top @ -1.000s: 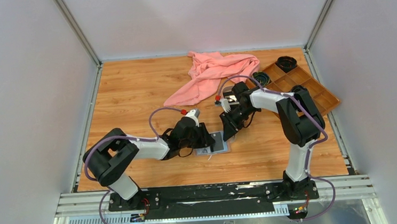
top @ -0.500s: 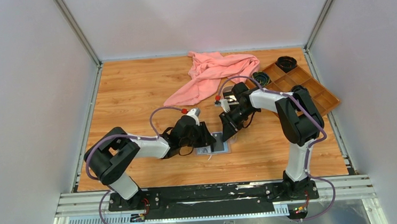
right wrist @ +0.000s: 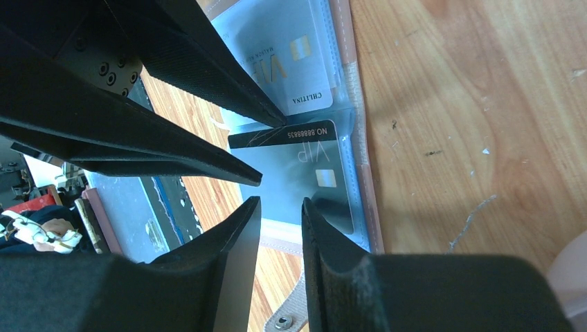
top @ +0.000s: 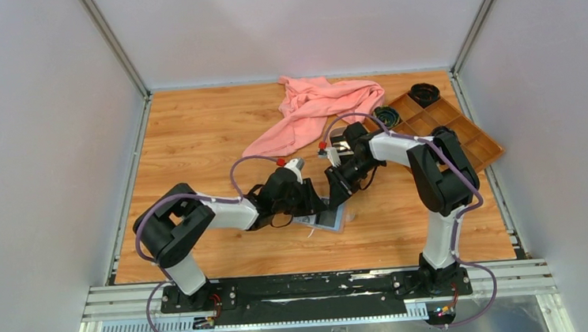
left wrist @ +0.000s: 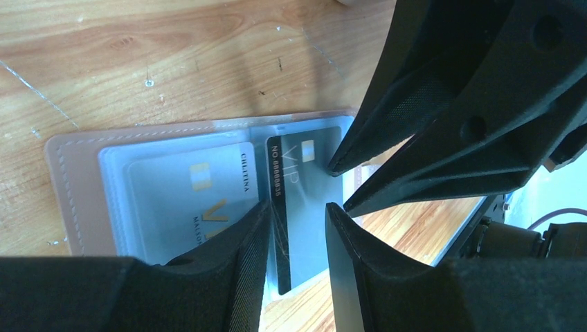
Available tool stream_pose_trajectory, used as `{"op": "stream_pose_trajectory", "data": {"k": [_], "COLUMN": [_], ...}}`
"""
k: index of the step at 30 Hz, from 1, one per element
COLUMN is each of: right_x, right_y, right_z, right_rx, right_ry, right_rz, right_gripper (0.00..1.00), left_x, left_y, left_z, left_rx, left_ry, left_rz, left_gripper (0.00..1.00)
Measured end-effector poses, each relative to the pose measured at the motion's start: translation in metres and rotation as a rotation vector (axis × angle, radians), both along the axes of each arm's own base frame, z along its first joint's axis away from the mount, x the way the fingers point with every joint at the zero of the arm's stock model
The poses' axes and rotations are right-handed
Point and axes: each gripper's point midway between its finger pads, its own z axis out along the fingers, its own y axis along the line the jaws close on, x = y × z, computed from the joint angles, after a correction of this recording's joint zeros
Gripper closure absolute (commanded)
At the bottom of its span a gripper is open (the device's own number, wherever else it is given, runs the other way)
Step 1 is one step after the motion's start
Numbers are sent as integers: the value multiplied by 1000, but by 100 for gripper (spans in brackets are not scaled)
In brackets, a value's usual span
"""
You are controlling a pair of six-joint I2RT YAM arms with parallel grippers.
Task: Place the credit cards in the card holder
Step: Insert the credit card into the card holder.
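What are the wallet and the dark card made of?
The wallet looks like pinkish leather or fake leather, with stitching along its edge. Its sleeves look like clear shiny plastic. The dark card looks like glossy plastic, with fine scratches.

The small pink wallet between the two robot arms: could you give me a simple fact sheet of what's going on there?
Wallet: pinkish-tan leather-look card holder, lying open on the wooden table
One sleeve: pale plastic card, tucked in
Next sleeve: black plastic VIP card, unclear how far in
Left hand: open, a finger either side of the black card
Right hand: fingers close together at that card's edge; grip unclear
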Motion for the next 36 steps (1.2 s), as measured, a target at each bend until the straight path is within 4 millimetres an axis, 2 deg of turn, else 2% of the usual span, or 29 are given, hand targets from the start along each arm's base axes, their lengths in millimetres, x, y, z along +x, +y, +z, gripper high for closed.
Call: {"op": "stream_pose_trajectory", "data": {"k": [4,11,25,28,31,35,36], "right_x": [2,12,9,8,6,8,8], "right_y": [-2,-7,-19,-17,-17,-17,-17], "right_z": [3,21,21,24,29,56,66], "right_rx": [2,28,37,59,75,117,132], "right_ry": [-17,-99,-21,-15,-35,-155,-201], "right_rz": [-2,-11,-73,-67,-51,-21,-12], "right_gripper": [67,67,64,64,64,64,64], "left_x": [0,1,-3,-5,-5,-7,-8], "left_y": [0,2,14,20,26,38,42], "left_z": [-1,-1,6,19,45,85,93], "left_rx": [1,4,12,-3,-41,-101,-114], "left_ry": [4,-1,-38,-77,-149,-274,-303], "left_rz": [4,13,24,26,31,46,49], "left_gripper": [62,60,59,59,58,55,50]}}
